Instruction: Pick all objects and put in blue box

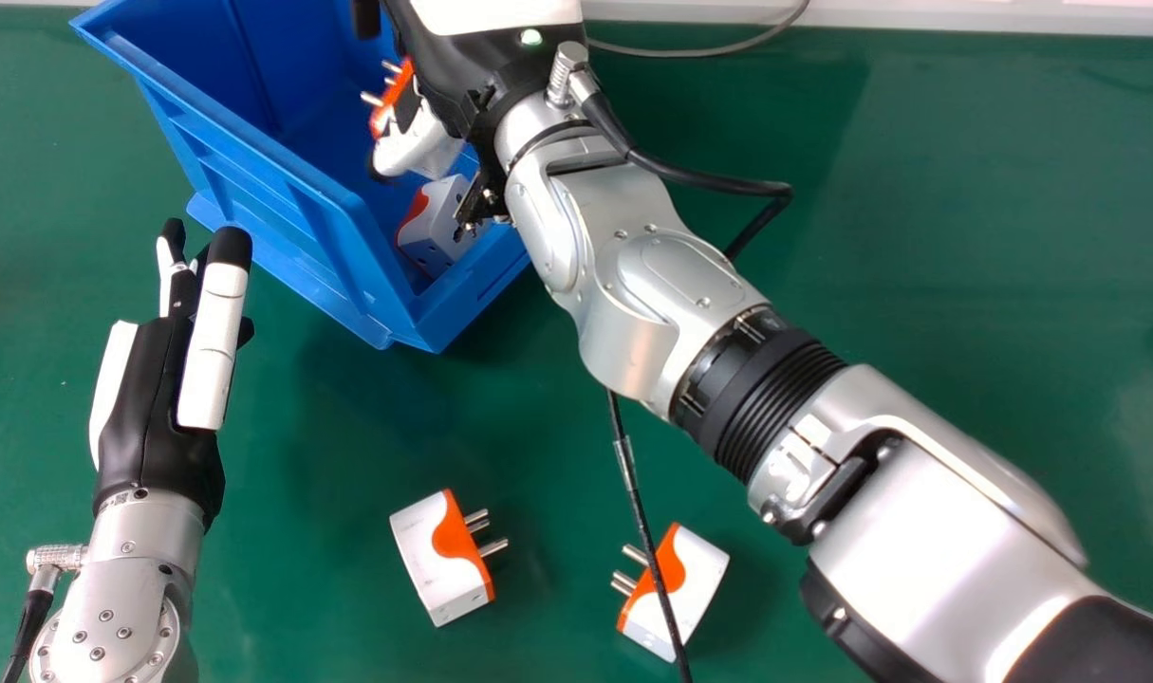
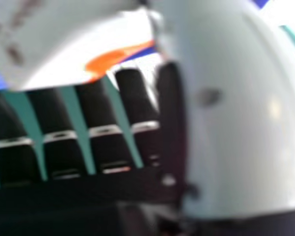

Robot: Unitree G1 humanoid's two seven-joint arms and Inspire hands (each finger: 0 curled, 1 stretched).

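In the head view, my right hand (image 1: 457,71) is over the blue box (image 1: 329,213), curled round a white and orange plug adapter (image 1: 393,100) whose metal pins point left. The right hand view shows my right hand (image 2: 236,108) with its thumb close beside the held adapter (image 2: 110,61). A second adapter (image 1: 434,228) lies inside the box near its front corner. Two others rest on the green table: one adapter (image 1: 443,560) at front centre, another adapter (image 1: 690,579) to its right. My left hand (image 1: 158,408) is open and empty, left of the box.
The green table (image 1: 965,237) stretches to the right of the box. A thin black cable (image 1: 635,484) hangs below my right arm and crosses in front of the right-hand adapter. A grey cable (image 1: 709,47) runs along the back edge.
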